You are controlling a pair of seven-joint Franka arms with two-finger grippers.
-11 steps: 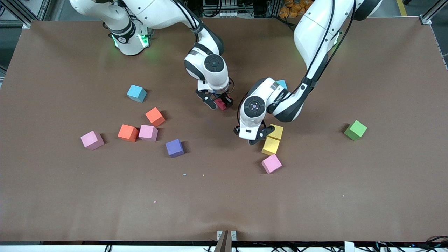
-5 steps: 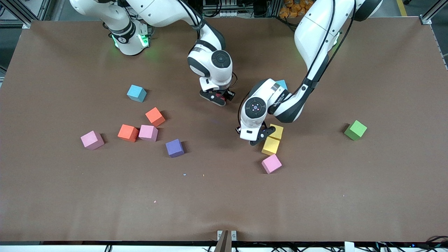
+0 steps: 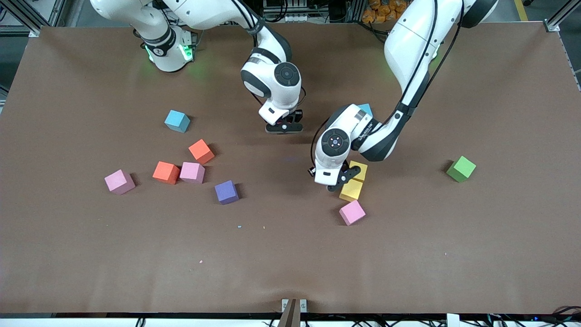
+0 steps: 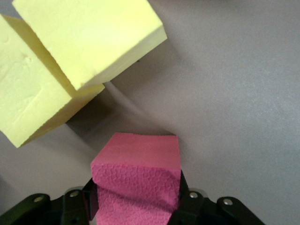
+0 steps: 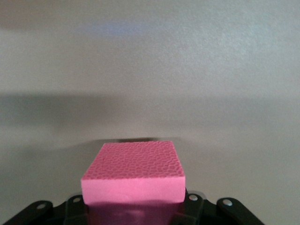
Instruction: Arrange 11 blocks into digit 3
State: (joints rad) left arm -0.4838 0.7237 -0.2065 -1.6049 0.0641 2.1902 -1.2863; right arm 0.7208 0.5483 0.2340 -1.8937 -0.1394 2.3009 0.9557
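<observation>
Now left gripper – red block, right gripper – red cube

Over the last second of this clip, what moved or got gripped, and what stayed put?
The right pincer closed on a red block and drew back toward the robots' bases. The left pincer closed on another red block beside the two yellow blocks and shifted slightly toward the left arm's end. The pink, orange, purple, light-blue and green blocks on the table did not move.
</observation>
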